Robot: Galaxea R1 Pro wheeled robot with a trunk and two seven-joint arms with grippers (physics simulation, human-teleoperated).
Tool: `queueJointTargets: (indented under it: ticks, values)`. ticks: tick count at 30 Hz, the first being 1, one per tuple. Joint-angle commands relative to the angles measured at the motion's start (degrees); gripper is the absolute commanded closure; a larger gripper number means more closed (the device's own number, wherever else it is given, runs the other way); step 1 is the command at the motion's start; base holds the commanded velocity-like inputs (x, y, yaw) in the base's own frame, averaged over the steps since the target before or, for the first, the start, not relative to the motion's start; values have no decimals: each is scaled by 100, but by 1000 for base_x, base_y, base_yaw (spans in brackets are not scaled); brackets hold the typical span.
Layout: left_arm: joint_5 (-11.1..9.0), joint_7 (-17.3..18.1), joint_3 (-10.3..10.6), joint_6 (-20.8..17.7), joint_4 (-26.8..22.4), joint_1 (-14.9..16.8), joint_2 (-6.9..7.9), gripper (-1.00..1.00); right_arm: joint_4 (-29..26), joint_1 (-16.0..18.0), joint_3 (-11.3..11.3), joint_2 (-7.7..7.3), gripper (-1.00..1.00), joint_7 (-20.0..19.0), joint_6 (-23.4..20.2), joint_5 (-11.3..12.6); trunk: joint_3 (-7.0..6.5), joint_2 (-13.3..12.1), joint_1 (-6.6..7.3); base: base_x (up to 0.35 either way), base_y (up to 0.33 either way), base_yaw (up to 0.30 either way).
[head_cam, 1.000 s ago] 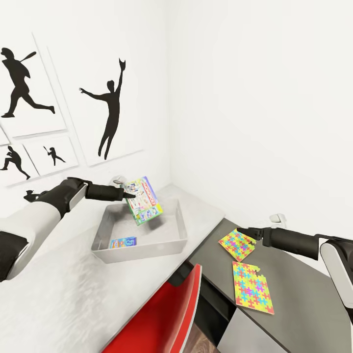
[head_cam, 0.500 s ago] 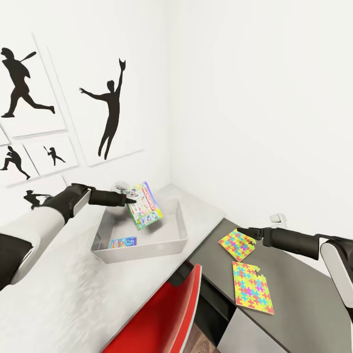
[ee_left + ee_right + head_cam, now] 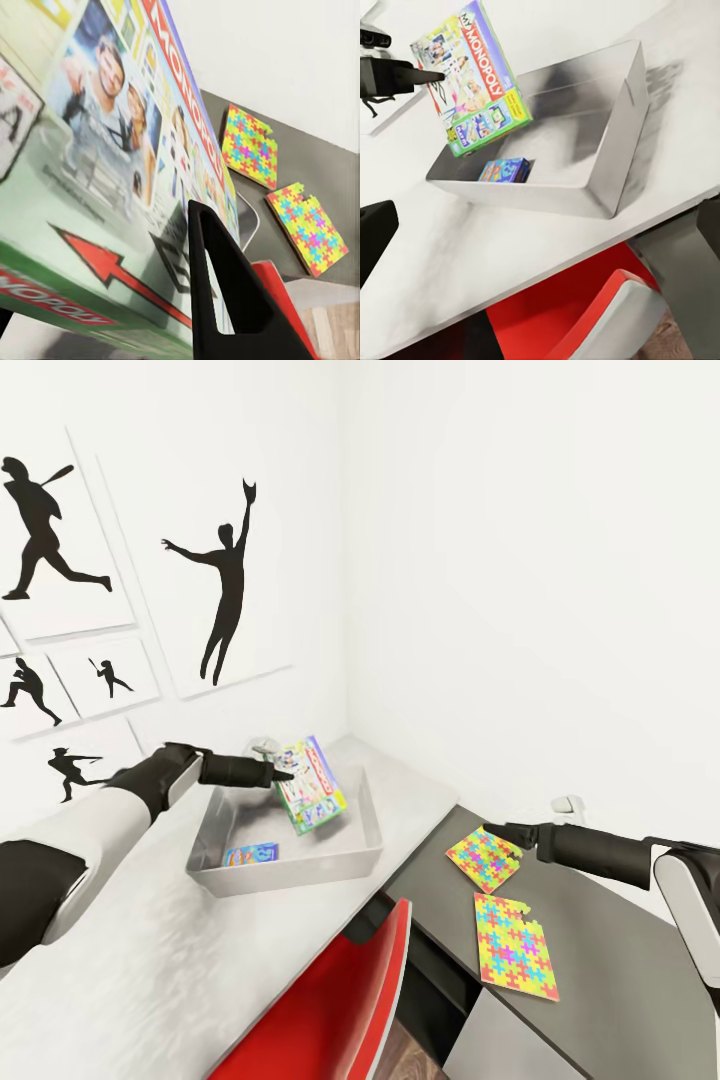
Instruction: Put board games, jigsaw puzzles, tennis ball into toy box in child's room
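Observation:
My left gripper point(image 3: 283, 772) is shut on a board game point(image 3: 312, 785), a green and white Monopoly box. It holds the game tilted in the air above the light grey toy box point(image 3: 300, 867) on the white table. The left wrist view has the board game point(image 3: 112, 165) up close beside one dark finger point(image 3: 225, 300). In the toy box lies a small blue flat box point(image 3: 250, 853). Two jigsaw puzzles point(image 3: 483, 857) point(image 3: 515, 945) rest on the dark table at the right. My right gripper point(image 3: 497, 834) is open in the air, away from the puzzles. The tennis ball is out of view.
A red chair point(image 3: 330, 1000) stands in front of the gap between the white table point(image 3: 120, 960) and the dark table point(image 3: 620, 980). Behind the tables are white walls, the left one hung with black athlete silhouettes point(image 3: 225, 585). The right wrist view looks at the toy box point(image 3: 547, 199).
My left gripper has carried the board game to the right and slightly down, further over the toy box. The right arm has stayed still.

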State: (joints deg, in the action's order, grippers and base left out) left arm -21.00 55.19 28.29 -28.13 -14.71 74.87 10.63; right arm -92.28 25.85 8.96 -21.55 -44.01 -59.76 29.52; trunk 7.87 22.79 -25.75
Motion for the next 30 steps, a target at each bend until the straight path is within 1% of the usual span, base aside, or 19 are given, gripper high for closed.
queueJointTargets:
  ticks: [1,4,7,11,12,13,16,17,20,21,26,30]
  values:
    - [-80,14,7,-49,22,5,0,100,-1,7,6,0,-100,-36,-24,0,14,13,-4,0,0,0]
    - [-216,11,-129,-71,77,8,7,100,-1,5,8,-2,-100,-37,-24,61,26,13,-4,0,0,0]
    - [-337,-31,-352,-153,110,44,38,100,-1,5,9,0,-100,-37,-24,92,46,13,-4,0,0,0]
    - [-414,-130,-662,-492,130,207,109,100,-1,6,7,3,-100,-37,-24,115,79,13,-4,0,0,0]
    - [-431,-178,-768,-641,135,299,133,100,-1,5,7,3,-100,-37,-24,122,87,13,-4,0,0,0]
    - [-438,-202,-806,-701,137,342,142,100,-1,6,7,3,-100,-37,-24,124,96,13,-4,0,0,0]
    - [-450,-290,-879,-875,140,445,155,100,-1,7,5,-6,-100,-38,-24,129,123,13,-4,0,0,0]
    - [-450,-290,-879,-875,140,445,155,100,-1,7,5,-6,-100,-38,-24,129,133,13,-4,0,0,0]
    - [-453,-392,-913,-1090,142,536,139,100,-1,8,6,-17,-100,-38,-24,130,160,13,-4,0,0,0]
    - [-453,-392,-913,-1090,142,536,139,100,-1,8,6,-17,-100,-38,-24,130,169,13,-4,0,0,0]
    - [-430,-488,-907,-1340,143,696,89,100,-1,8,5,-28,-100,-38,-24,132,216,13,-4,0,0,0]
    - [-416,-503,-897,-1407,140,743,45,100,-1,13,14,-38,-100,-38,-24,133,253,13,-4,0,0,0]
